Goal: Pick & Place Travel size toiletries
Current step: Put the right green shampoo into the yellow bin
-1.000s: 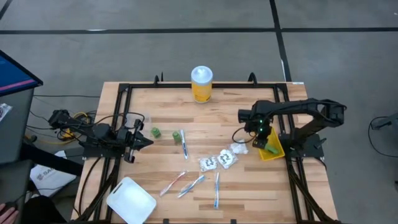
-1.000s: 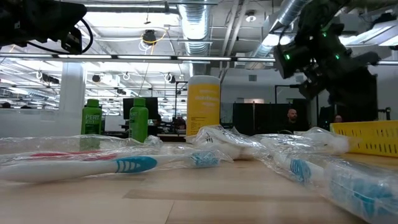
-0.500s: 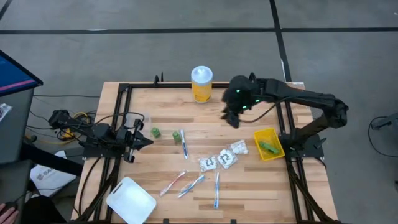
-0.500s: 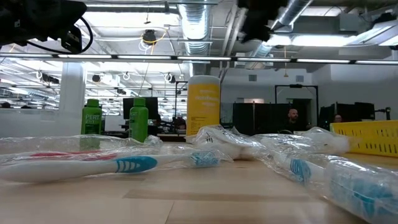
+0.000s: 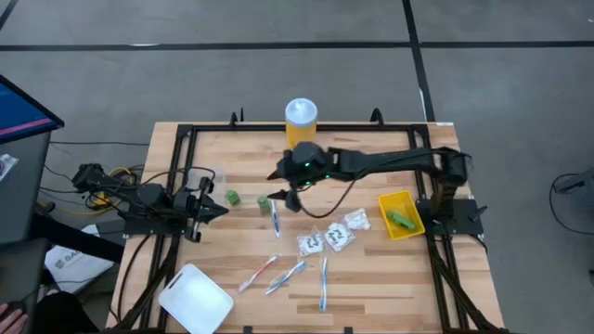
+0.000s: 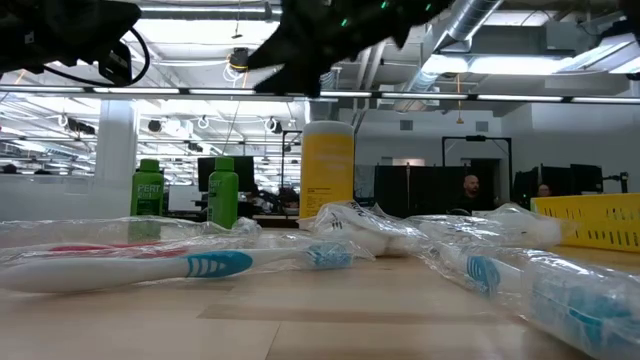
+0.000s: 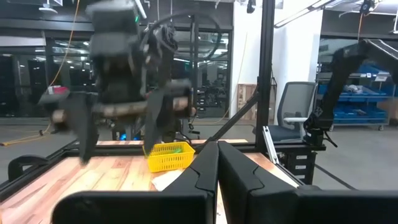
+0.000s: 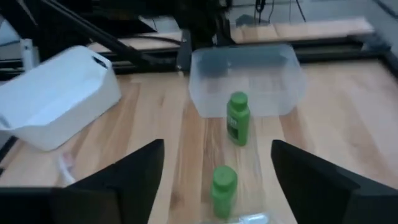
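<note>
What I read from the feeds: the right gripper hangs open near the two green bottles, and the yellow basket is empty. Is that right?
Not quite. The yellow basket is not empty: the high view shows a small green item lying in it. The rest holds: the right gripper hangs open near the two green bottles.

The right gripper (image 5: 281, 190), fingers spread wide, hangs over the middle of the worktop (image 5: 371, 278), just above two small green bottles (image 8: 237, 118). The way between its fingers down to them is free. The clear tub (image 8: 247, 78) stands beyond the bottles, the white bin (image 5: 195, 299) is at the near left corner. The yellow jar (image 5: 301, 124) stands behind the arm. The toothbrushes (image 5: 276, 271) and white packets (image 5: 327, 237) crowd the near middle. The left gripper (image 5: 215, 210), fingers together, waits at the left edge.
</note>
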